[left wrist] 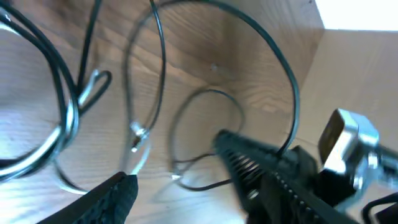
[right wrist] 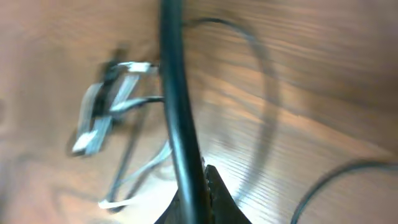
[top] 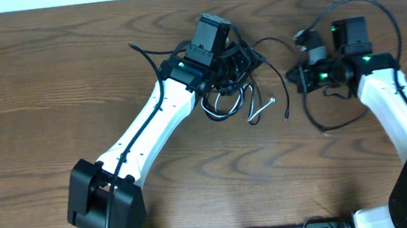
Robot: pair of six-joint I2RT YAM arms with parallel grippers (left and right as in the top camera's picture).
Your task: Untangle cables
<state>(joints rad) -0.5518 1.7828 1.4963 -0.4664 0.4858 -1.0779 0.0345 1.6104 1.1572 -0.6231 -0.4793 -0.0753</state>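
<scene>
Cables (top: 227, 110) lie looped on the counter (top: 196, 197); right claw (right wrist: 198, 190) pinches the black cord (right wrist: 174, 93), left claw (left wrist: 174, 167) stands open.

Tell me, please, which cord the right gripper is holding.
The black cord: it runs into the shut right gripper, while the white cord lies loose.

Overhead straight down, wrist views close, blurred, perhaps sharing cables (right wrist: 174, 93)

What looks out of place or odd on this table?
The long thin black cord stands out: seen from overhead it curves around the right hand above and below, as if draped round it, while that hand is shut on it. The short white cord lies looped among black strands near the open left hand.
</scene>
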